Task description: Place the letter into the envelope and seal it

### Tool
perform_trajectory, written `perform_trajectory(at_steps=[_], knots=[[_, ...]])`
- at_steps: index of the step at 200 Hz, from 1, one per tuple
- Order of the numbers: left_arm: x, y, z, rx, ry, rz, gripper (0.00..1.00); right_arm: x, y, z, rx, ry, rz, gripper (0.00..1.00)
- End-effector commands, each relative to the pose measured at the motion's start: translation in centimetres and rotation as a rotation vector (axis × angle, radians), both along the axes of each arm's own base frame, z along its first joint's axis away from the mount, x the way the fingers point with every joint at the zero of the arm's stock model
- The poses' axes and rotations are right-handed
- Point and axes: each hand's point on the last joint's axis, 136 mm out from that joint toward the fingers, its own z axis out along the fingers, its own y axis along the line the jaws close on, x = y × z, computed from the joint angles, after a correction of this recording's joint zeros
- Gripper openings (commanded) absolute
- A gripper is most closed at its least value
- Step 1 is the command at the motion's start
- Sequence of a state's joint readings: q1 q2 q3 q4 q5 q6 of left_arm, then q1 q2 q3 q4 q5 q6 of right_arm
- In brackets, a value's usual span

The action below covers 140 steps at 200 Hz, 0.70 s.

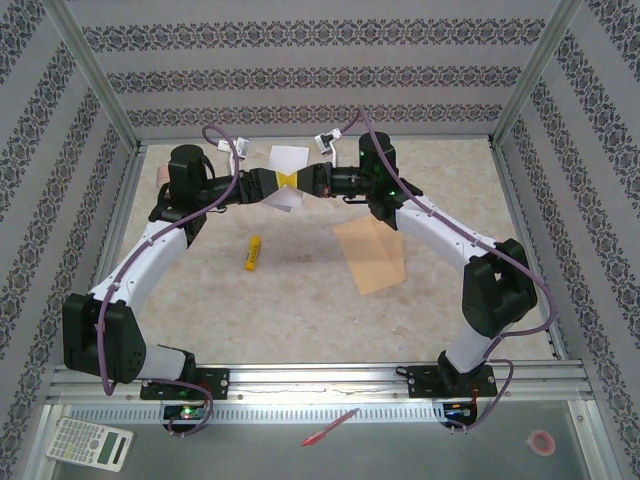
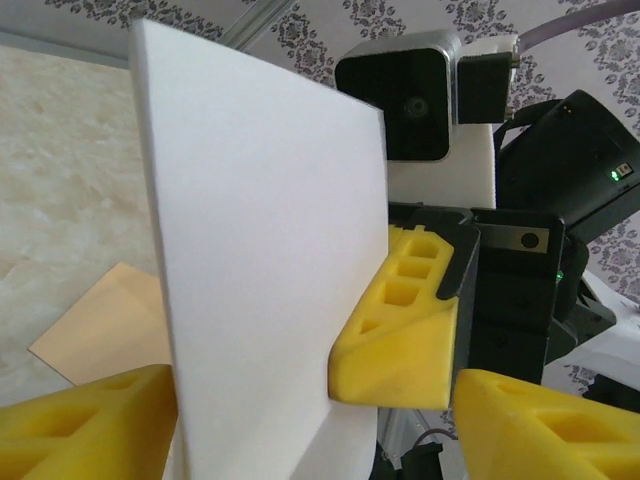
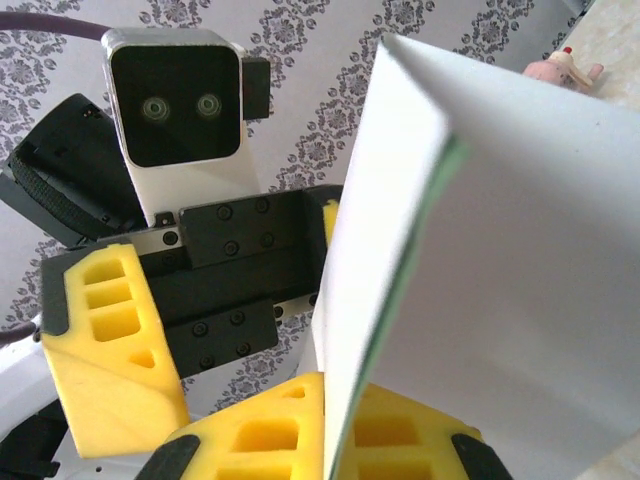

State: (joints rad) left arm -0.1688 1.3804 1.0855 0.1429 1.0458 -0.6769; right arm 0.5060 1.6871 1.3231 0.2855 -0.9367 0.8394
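The letter (image 1: 290, 158) is held upright in the air at the back centre, its white back (image 2: 260, 250) towards the left wrist camera. A thin green edge (image 3: 400, 300) shows in the right wrist view. My right gripper (image 3: 345, 440) is shut on the letter's upper edge and meets my left gripper (image 1: 278, 182) head-on. My left gripper (image 2: 320, 430) is open, its yellow fingers (image 2: 80, 425) wide apart on either side of the sheet and not touching it. One right finger (image 2: 400, 330) presses on the paper. The tan envelope (image 1: 370, 255) lies flat on the table to the right of centre.
A yellow glue stick (image 1: 252, 253) lies left of the envelope. A small pink toy (image 3: 560, 68) sits at the back of the table. Below the table's front rail lie a calculator (image 1: 90, 443), a red pen (image 1: 330, 427) and a pink ring (image 1: 541, 441). Patterned walls enclose three sides.
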Motion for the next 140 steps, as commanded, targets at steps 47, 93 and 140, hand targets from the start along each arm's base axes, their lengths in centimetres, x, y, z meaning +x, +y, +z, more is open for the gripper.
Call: perform_trajectory(at_steps=[47,93,140], knots=[[-0.8,-0.7,2.5,-0.054,-0.06,-0.059,0.48,-0.2,-0.3,2.4,0.038,-0.062,0.008,0.0],[-0.6,-0.8,2.7,-0.065,-0.058,-0.061,0.29,-0.3,-0.5,2.3,0.037,-0.061,0.005,0.0],[-0.4,-0.8,2.8,-0.077,-0.055,-0.062,0.12,-0.2,-0.8,2.5,0.038,-0.067,-0.005,0.0]])
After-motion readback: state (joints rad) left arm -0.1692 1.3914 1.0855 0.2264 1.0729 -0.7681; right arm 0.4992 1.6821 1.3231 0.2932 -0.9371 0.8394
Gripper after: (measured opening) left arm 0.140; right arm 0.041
